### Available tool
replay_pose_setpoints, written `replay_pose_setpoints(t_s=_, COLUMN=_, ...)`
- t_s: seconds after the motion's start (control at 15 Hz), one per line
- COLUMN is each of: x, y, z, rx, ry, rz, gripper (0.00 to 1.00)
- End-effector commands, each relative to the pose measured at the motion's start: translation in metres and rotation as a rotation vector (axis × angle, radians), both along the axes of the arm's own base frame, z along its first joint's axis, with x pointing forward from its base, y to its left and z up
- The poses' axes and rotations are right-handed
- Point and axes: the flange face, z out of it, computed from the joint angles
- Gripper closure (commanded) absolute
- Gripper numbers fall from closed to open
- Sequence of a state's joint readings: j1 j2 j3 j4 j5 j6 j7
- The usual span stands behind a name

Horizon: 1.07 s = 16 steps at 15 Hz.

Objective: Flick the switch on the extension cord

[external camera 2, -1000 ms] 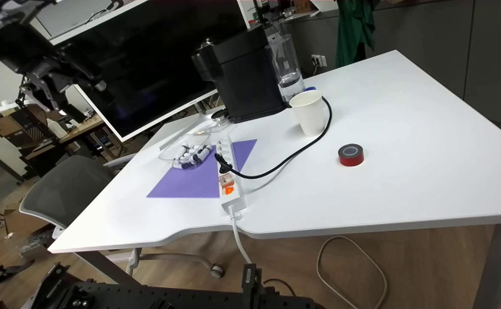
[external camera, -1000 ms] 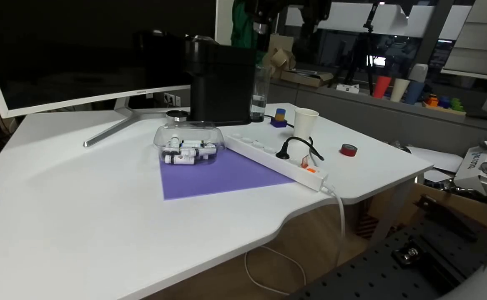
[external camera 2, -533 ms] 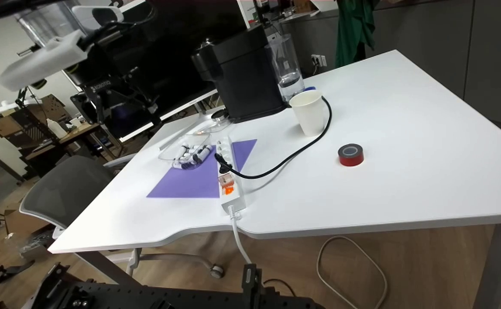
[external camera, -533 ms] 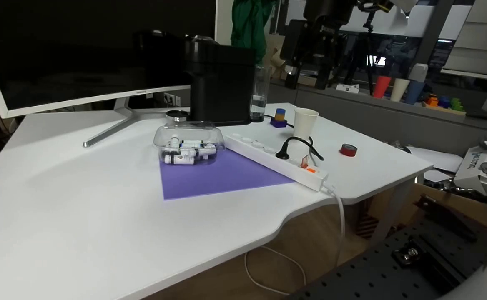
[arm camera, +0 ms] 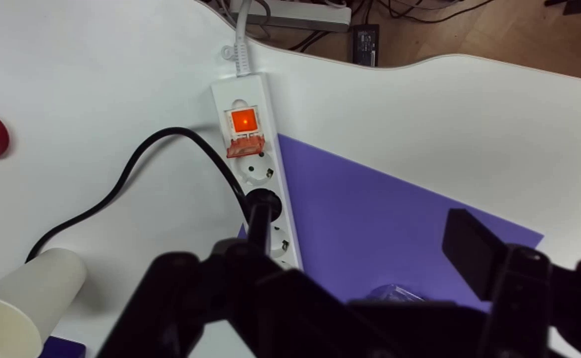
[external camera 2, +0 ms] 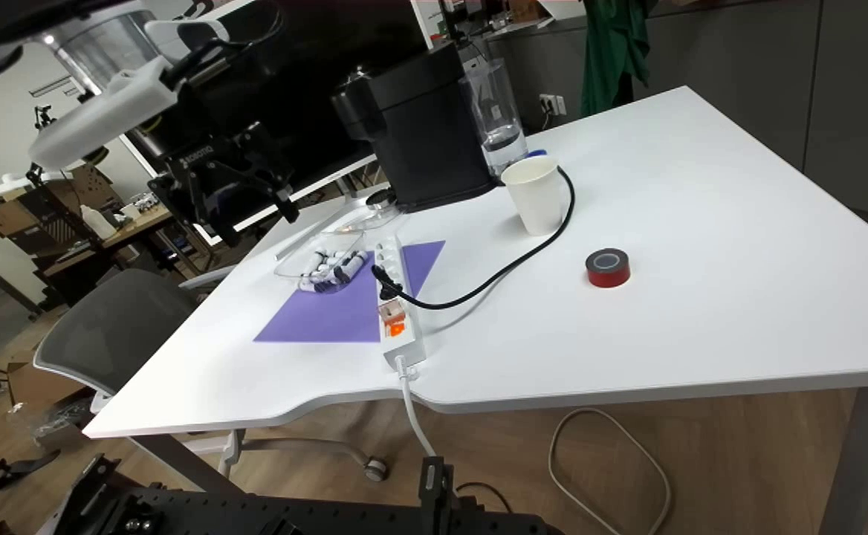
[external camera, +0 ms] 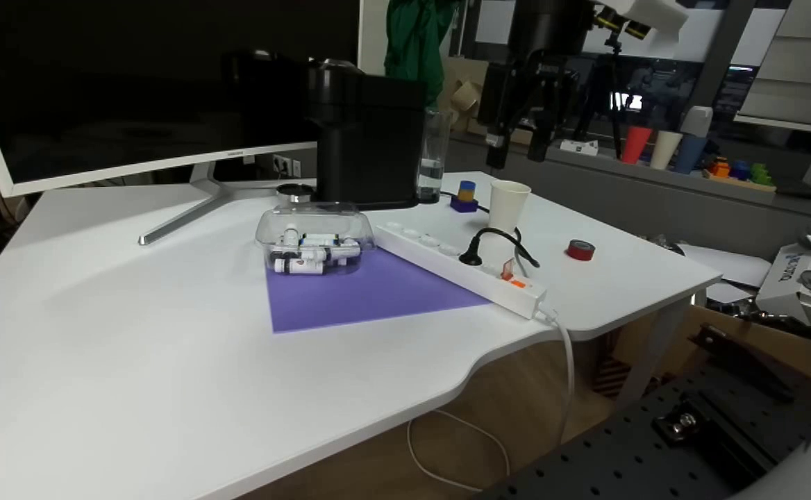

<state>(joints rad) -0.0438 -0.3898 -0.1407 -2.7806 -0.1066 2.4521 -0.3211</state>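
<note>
The extension cord (external camera: 440,265) is a long white power strip lying partly on a purple mat; it also shows in an exterior view (external camera 2: 406,345) and in the wrist view (arm camera: 238,90). Its orange switch (arm camera: 244,120) sits near the cable end and glows, and it shows in both exterior views (external camera: 518,283) (external camera 2: 397,328). A clear reddish cover (arm camera: 245,146) stands flipped up beside the switch. A black plug (arm camera: 264,203) is in one socket. My gripper (external camera: 516,156) is open and empty, high above the table; its fingers are wide apart in the wrist view (arm camera: 357,233).
A white cup (external camera: 507,205) and red tape roll (external camera 2: 607,271) stand beside the strip. A clear box of small bottles (external camera: 315,243) sits on the purple mat (external camera: 371,298). A black machine (external camera: 371,139) and a monitor (external camera: 141,83) stand behind. The black cable (external camera 2: 478,291) arches over the table.
My gripper has come down and swung in over the table, moving right and lower in an exterior view. It stays open. The strip and the other objects have not moved.
</note>
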Motion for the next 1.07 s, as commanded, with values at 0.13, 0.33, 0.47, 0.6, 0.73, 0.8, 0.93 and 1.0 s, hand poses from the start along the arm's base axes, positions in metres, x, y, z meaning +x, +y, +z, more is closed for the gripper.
replay_pose_setpoints(t_s=0.13, x=0.009, y=-0.031, z=-0.048, rx=-0.027, ry=-0.023, rz=0.023, gripper=0.55)
replay_pose_setpoints(t_s=0.33, x=0.009, y=-0.041, z=-0.078, rx=-0.031, ry=-0.028, rz=0.023, gripper=0.75)
replay_pose_setpoints(t_s=0.47, x=0.007, y=-0.045, z=-0.098, rx=-0.031, ry=-0.017, rz=0.022, gripper=0.89)
replay_pose_setpoints(t_s=0.6, x=0.003, y=-0.050, z=-0.118, rx=-0.035, ry=0.000, rz=0.023, gripper=0.99)
replay_pose_setpoints(t_s=0.73, x=0.004, y=-0.045, z=-0.113, rx=-0.030, ry=0.003, rz=0.013, gripper=0.93)
replay_pose_setpoints(t_s=0.8, x=0.003, y=-0.047, z=-0.122, rx=-0.031, ry=0.010, rz=0.010, gripper=0.99)
replay_pose_setpoints(t_s=0.93, x=0.001, y=-0.049, z=-0.131, rx=-0.032, ry=0.019, rz=0.008, gripper=1.00)
replay_pose_setpoints(t_s=1.0, x=0.002, y=-0.048, z=-0.129, rx=-0.041, ry=0.013, rz=0.020, gripper=1.00)
